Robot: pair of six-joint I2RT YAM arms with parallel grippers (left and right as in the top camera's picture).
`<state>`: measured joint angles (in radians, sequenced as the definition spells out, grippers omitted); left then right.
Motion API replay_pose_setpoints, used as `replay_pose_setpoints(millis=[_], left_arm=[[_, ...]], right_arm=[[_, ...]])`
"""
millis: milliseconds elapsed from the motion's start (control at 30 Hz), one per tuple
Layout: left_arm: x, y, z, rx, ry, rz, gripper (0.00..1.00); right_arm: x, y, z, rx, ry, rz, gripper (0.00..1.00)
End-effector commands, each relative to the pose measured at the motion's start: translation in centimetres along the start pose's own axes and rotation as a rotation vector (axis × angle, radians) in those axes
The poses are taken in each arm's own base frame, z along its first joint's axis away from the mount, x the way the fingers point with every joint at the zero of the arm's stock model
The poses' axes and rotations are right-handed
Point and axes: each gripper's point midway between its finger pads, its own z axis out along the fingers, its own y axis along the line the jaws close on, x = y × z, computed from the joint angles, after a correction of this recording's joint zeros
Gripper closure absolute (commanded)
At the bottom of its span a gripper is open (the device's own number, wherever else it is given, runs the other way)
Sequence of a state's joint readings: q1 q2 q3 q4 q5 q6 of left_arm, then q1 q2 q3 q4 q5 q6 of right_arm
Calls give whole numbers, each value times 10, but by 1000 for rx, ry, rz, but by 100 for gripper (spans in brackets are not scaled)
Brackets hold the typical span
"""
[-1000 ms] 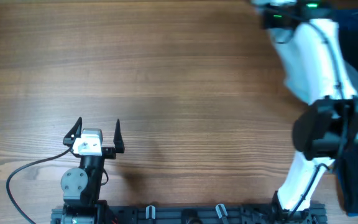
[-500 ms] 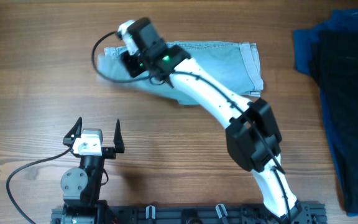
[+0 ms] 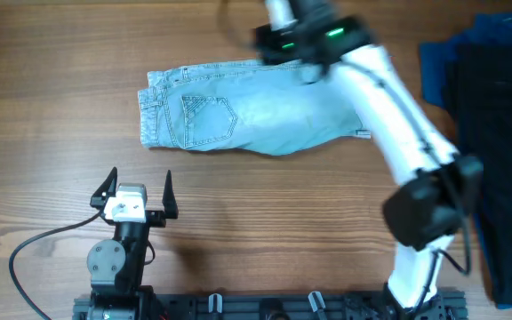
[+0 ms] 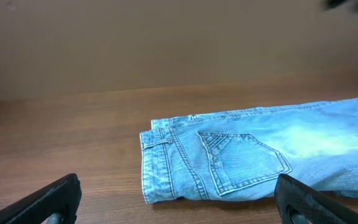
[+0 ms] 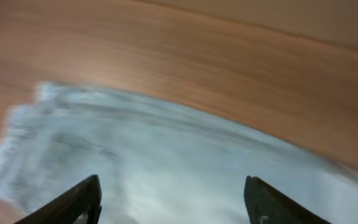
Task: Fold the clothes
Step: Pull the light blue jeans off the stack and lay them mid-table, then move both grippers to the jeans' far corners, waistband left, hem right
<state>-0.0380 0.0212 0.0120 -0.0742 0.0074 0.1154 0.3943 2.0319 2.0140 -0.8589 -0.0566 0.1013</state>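
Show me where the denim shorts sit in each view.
Overhead: denim shorts flat, upper centre.
Left wrist: denim shorts lower right, running off the edge.
Right wrist: denim shorts blurred, across the lower frame.
Landmark: back pocket near the waistband, overhead and left wrist; right wrist too blurred.

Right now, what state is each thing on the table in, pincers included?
Denim shorts: lying flat, back pocket up, nothing gripping them.
Left pincer: open, empty, apart from the shorts.
Right pincer: open, empty, above the shorts.
Blue cloth: spread out at the far right.
Black garment: lying on the blue cloth.
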Motion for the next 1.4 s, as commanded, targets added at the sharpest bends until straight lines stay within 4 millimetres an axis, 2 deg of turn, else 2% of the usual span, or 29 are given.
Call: replay_pose_setpoints(millis=[0,67,100,167,233,367,533,667,767,833,900,967,1000,1067,1133,1167,1233,1267,1367], left_arm=[[-3,2,0,-9,-19,13,0],[-19,2,-1,-12,-83,12,0],[-21,2,-1,-12,-91,13,0],[-15,2,0,-11,-69,12,0],[-29,3,-2,-15,-126,18,0],[-69,-4,-10,32,-255,-21,0],[-109,-2,-10,37,-187,-54,0],[-154,1,18,39,-35,-59,0],[-175,3,57,40,198,-65,0],[-181,3,85,44,381,-71,0],[-183,4,112,46,561,-75,0],[-185,4,138,47,637,-76,0],[-186,6,159,38,647,-73,0],[-179,1,180,67,667,-84,0],[-162,-2,198,78,693,-84,0],[-155,0,204,75,704,-87,4],[-138,6,214,48,740,-129,30],[-129,11,218,21,761,-179,38],[-90,23,232,-63,844,-322,41]], right_arm=[[18,-67,-12,95,80,106,24],[31,-103,-17,138,119,167,24],[35,-117,-19,154,130,192,24],[40,-138,-24,178,141,221,23],[46,-156,-29,190,155,217,23],[55,-184,-37,221,170,257,23],[55,-192,-39,230,164,248,21],[55,-192,-39,229,165,245,21],[57,-192,-39,228,171,246,21],[57,-191,-39,228,173,246,21],[57,-192,-39,228,172,246,21],[56,-192,-37,227,169,241,21],[56,-191,-35,216,167,220,21],[56,-185,-28,168,171,177,22],[57,-174,-15,81,178,124,25],[58,-174,-10,71,181,116,26],[61,-177,1,71,188,115,28],[61,-178,7,70,188,114,28],[62,-183,26,71,180,110,28]])
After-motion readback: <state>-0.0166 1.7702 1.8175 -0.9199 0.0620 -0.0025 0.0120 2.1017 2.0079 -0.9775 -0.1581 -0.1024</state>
